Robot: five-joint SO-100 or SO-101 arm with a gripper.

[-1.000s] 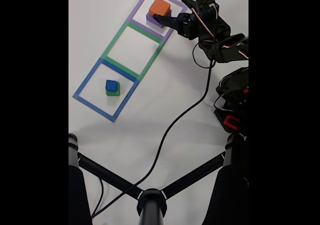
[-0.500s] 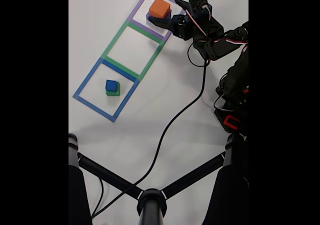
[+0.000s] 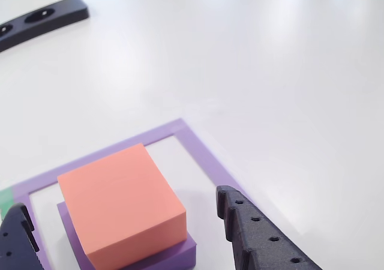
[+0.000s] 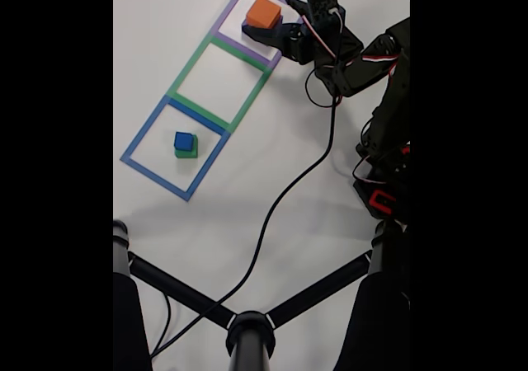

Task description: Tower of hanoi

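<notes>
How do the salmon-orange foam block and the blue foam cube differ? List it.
The salmon-orange foam block is larger; the blue foam cube is smaller. Salmon-orange sits on the purple block in the purple outline; blue sits on the green block in the blue outline. The open gripper flanks only salmon-orange. Both top a stack.

**Arm stretched to the upper frame, jaws spread**

In the fixed view the black five-joint arm point(image 4: 388, 99) rises from the right edge and bends left toward the top centre, ending in its black two-finger gripper point(image 4: 272, 18). The jaws stand apart. In the other view, one dark finger point(image 3: 258, 237) with small holes rises at lower right, the other finger point(image 3: 17, 240) at the lower left corner.
</notes>
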